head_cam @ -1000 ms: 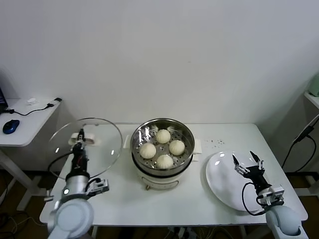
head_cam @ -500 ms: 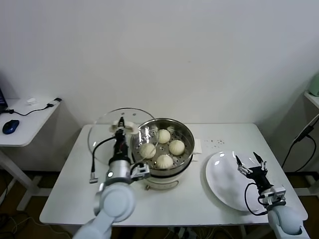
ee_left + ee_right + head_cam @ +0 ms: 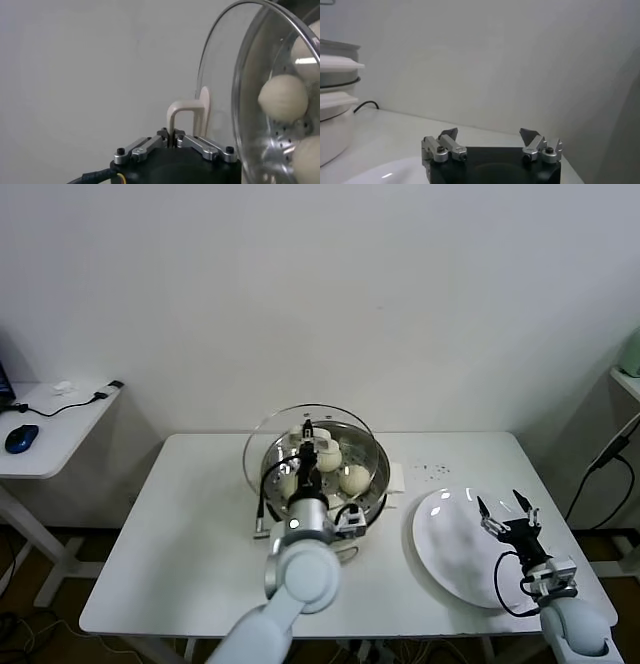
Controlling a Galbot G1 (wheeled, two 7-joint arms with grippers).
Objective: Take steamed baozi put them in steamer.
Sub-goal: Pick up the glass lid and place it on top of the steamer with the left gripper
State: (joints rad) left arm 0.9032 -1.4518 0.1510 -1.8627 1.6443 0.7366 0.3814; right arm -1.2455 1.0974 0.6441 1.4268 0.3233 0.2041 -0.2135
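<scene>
The steel steamer [image 3: 384, 474] on its cream base stands mid-table. Several cream-white baozi [image 3: 354, 478] lie on its perforated tray. My left gripper [image 3: 307, 432] is shut on the cream handle [image 3: 187, 107] of the round glass lid [image 3: 270, 434] and holds the lid tilted over the pot's left side. In the left wrist view the gripper [image 3: 174, 136] pinches the handle, and baozi [image 3: 282, 97] show through the glass [image 3: 220, 75]. My right gripper [image 3: 506, 510] stands open and holds nothing above the white plate [image 3: 450, 554], at the table's right. Its jaws [image 3: 489, 134] are spread wide.
The steamer's side [image 3: 335, 100] shows far off in the right wrist view. Dark crumbs [image 3: 432, 472] lie on the white table right of the pot. A side desk [image 3: 55, 434] with a blue mouse [image 3: 20, 438] stands beyond the table's left edge.
My left arm has carried the glass lid from the table's left side rightward until it hangs over the steamer. The right gripper has hardly moved and stays open.
</scene>
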